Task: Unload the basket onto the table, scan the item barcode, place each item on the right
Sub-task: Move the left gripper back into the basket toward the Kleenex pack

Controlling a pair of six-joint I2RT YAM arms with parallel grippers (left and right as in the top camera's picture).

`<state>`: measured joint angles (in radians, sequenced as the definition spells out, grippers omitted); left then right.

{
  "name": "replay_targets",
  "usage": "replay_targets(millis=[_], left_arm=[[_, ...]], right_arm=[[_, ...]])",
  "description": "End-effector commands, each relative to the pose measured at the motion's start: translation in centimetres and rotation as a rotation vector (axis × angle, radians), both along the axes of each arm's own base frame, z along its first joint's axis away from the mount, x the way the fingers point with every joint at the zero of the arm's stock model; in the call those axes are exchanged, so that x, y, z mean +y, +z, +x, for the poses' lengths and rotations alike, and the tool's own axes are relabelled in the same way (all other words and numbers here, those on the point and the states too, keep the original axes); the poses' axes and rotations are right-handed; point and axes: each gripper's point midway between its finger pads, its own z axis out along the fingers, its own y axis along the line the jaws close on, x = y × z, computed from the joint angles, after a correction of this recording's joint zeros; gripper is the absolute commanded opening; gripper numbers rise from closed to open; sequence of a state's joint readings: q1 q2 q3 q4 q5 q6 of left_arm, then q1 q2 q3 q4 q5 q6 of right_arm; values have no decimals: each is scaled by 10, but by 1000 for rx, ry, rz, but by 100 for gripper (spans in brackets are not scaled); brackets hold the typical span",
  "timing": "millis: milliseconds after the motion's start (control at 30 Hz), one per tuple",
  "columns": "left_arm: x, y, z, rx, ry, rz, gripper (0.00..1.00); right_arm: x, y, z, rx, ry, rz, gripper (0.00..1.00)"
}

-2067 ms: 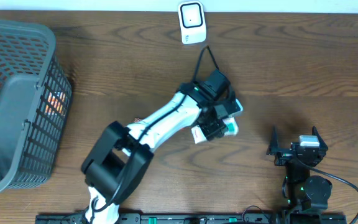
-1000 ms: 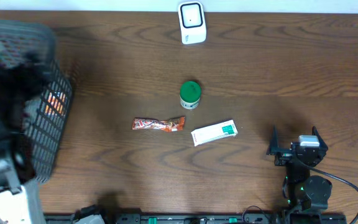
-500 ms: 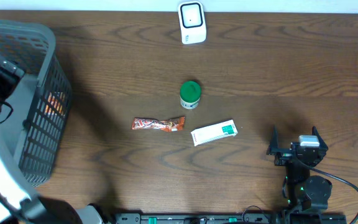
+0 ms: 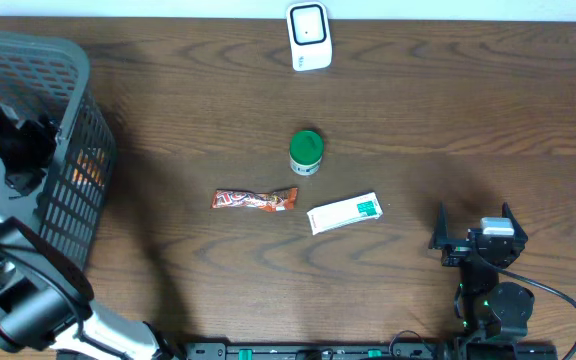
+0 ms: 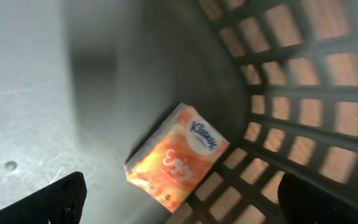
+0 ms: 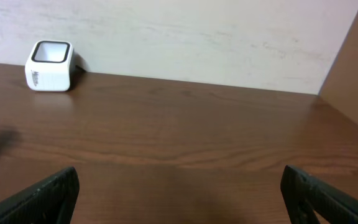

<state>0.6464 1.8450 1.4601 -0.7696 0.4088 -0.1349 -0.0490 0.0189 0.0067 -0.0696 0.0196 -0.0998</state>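
orange tissue pack (image 5: 178, 155) in grey basket (image 5: 303, 93), centred ahead of spread left pincer (image 5: 182, 202)

Mesh basket (image 4: 38, 60) cut off by the overhead left edge, tissue pack (image 4: 90, 165) there only an orange glimpse through the grid, snack wrapper (image 4: 255, 200) print too small to read, left hand (image 5: 191, 202) and right hand (image 6: 179, 196) cropped to fingertip corners in the wrist views

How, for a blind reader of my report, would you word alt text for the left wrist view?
An orange tissue pack lies on the grey basket floor, against its lattice wall. The left gripper is open and empty, its dark fingertips at the bottom corners.
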Motion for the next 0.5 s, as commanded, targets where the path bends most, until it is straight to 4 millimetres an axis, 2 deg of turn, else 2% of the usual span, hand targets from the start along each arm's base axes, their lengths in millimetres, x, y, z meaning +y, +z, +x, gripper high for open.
replay_targets(millis=[0,467], left_arm=[[-1,-16,0,20,-73,1,99],[-23,-79,2,181,-192,7,97]], right_arm=[[0,-1,0,3,0,-14,99],[0,-1,0,3,0,-14,99]])
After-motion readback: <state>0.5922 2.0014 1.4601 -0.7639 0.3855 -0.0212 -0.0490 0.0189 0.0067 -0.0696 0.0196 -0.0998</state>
